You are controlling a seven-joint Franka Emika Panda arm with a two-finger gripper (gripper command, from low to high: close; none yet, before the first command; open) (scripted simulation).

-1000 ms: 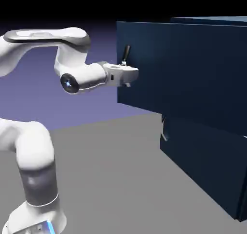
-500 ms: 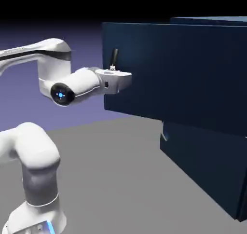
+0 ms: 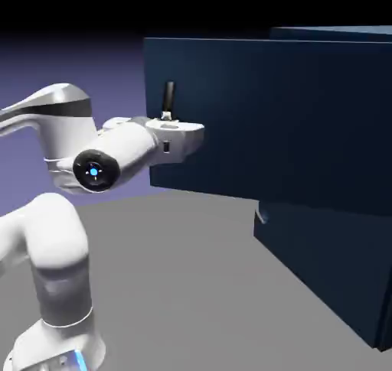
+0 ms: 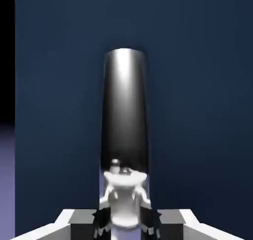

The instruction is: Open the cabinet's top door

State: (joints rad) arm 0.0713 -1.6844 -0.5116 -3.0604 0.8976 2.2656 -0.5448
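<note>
The cabinet (image 3: pixel 329 278) is a tall navy box at the exterior view's right. Its top door (image 3: pixel 260 109) stands swung out from the cabinet front, with its free edge toward the left. A short dark bar handle (image 3: pixel 168 98) stands upright near that edge. My gripper (image 3: pixel 167 119) is shut on the handle's lower end, with the white hand level behind it. In the hand view the handle (image 4: pixel 125 105) rises as a glossy dark bar against the door panel (image 4: pixel 197 85), and my gripper (image 4: pixel 126 215) is clamped on its base.
The lower panel (image 3: pixel 321 262) stays flush with the cabinet front, and its small handle (image 3: pixel 260 215) shows just under the open door. My arm's elbow and base (image 3: pixel 53 285) fill the lower left above the grey floor (image 3: pixel 184 285).
The top door has swung further out, its free edge and handle moving left. My hand has drawn back left with the handle, and the arm has folded lower.
</note>
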